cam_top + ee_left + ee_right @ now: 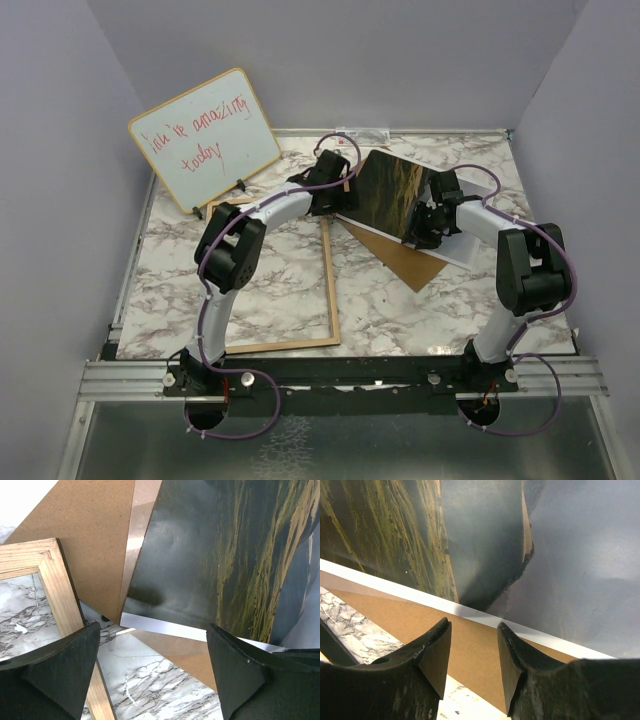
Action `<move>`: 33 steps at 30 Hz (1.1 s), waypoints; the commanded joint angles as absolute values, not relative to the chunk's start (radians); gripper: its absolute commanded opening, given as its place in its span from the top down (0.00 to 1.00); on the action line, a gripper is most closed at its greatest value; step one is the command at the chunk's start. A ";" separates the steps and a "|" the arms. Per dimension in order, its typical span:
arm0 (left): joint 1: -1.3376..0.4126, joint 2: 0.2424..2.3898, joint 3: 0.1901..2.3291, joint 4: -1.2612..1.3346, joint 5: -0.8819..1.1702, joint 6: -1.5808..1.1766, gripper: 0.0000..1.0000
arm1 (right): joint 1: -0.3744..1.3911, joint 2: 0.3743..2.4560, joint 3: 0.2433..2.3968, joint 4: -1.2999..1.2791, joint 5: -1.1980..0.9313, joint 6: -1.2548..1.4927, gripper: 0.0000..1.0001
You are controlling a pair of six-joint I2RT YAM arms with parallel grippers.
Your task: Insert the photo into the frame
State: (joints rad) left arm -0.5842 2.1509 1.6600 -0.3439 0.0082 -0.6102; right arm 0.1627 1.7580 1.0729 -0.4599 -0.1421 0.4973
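The photo (385, 195) is a dark glossy print with golden hills. It rests at the back middle of the table on a plain brown board (405, 262). In the left wrist view the photo (225, 555) fills the upper right, its white margin just beyond my fingertips. My left gripper (338, 198) (154, 627) is wide open at the photo's left edge, with nothing between its fingers. The light-wood frame (332, 290) (55, 585) lies flat to its left. My right gripper (428, 225) (474, 625) is open over the brown board (470, 650), its tips just short of the photo (395, 540).
A whiteboard (205, 135) with red handwriting leans at the back left. A white sheet edge (465, 252) shows on top of the brown board on the right. Purple walls close in the marble table (420, 310) on three sides.
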 commanded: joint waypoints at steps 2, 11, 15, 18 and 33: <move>-0.581 2.194 1.675 -0.420 -0.049 -0.639 0.08 | 0.166 1.786 1.040 -0.471 -0.114 0.499 0.54; -0.575 2.209 1.663 -0.468 0.027 -0.681 0.05 | 0.165 1.786 1.042 -0.472 -0.112 0.499 0.54; -0.541 2.220 1.648 -0.471 0.166 -0.728 0.07 | 0.167 1.787 1.045 -0.471 -0.116 0.499 0.54; -0.517 2.216 1.618 -0.447 0.235 -0.749 0.09 | 0.167 1.792 1.044 -0.468 -0.127 0.500 0.54; -0.485 2.234 1.542 -0.323 0.441 -0.802 0.21 | 0.166 1.862 1.073 -0.466 -0.175 0.502 0.54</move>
State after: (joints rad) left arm -0.4835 2.1777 1.5936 -0.2951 0.3752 -0.7895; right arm 0.1619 1.7741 1.0809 -0.4610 -0.1616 0.4976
